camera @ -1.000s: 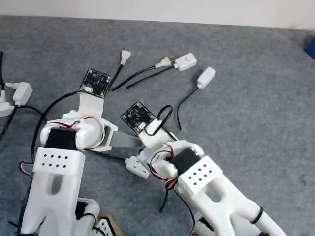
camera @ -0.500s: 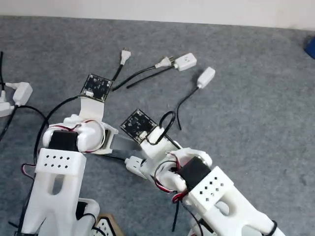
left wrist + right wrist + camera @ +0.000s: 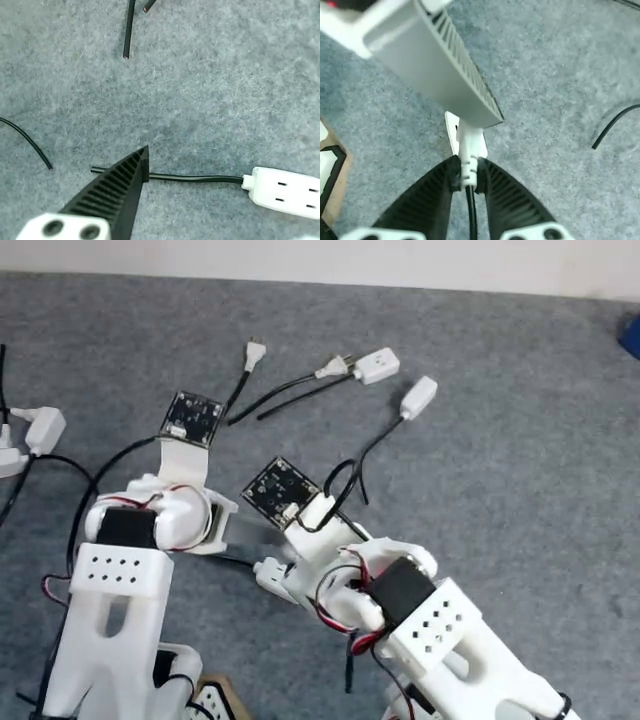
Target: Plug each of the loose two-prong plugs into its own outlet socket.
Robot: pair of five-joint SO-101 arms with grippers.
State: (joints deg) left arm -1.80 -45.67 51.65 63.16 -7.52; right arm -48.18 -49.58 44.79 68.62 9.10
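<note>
Claw [image 3: 467,175] (right) tight around white plug [image 3: 471,143] neck

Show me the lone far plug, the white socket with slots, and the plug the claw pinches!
lone plug [image 3: 254,355]: high view, its body.
white socket [image 3: 283,193]: left wrist view, its slotted face.
pinched plug [image 3: 468,154]: right wrist view, its ribbed white neck.

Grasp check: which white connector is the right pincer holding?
The white plug with the ribbed neck, shut in the right pincer; the others lie ungrasped.
</note>
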